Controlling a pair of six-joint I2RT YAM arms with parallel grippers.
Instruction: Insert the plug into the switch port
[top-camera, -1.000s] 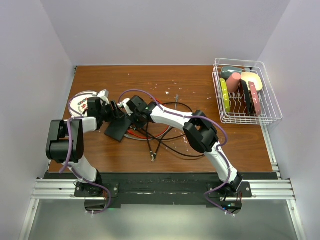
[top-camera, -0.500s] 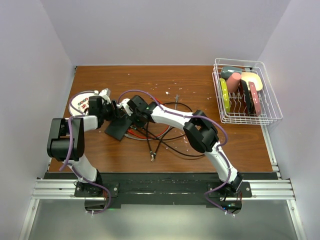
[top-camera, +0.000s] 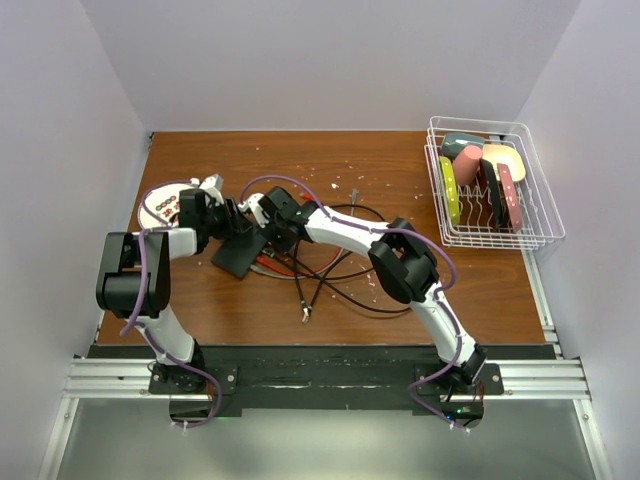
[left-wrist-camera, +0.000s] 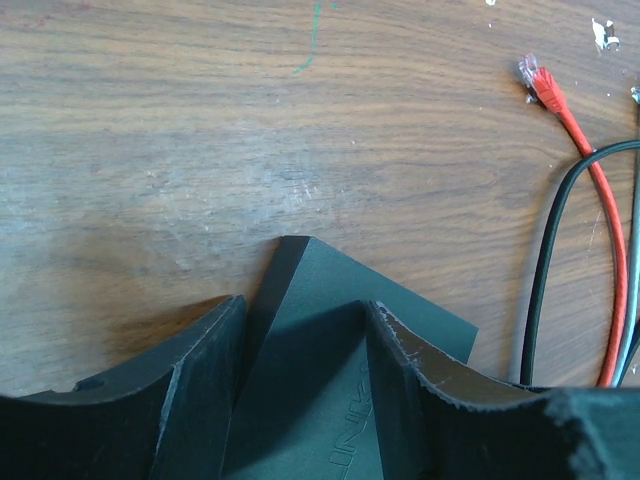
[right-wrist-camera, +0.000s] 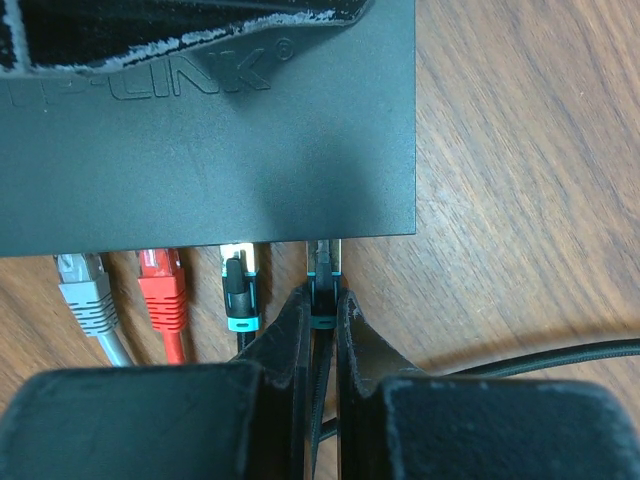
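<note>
While the left gripper (left-wrist-camera: 303, 310) clamps one corner of the switch (right-wrist-camera: 200, 150), likely so the box cannot slide on the table (left-wrist-camera: 150, 120) under a push, the right gripper (right-wrist-camera: 322, 305) has its fingers squeezed together on the plug (right-wrist-camera: 323, 262). It grips the boot just behind the head, which leaves the tip free and lets the cable trail back between the fingers. The plug sits at the switch's port edge, its head at the mouth of the switch port (right-wrist-camera: 325, 242), the end socket of the row. Beside it along that edge are a black plug (right-wrist-camera: 240, 290), a red plug (right-wrist-camera: 160, 285) and a grey plug (right-wrist-camera: 85, 285), each already in its socket. The held plug's long axis runs square to the switch's port edge, tip pointing into the box, in line with its neighbours. About as much of its head shows as of theirs, so it looks partly or fully in. Whether the latch has caught I cannot tell.
</note>
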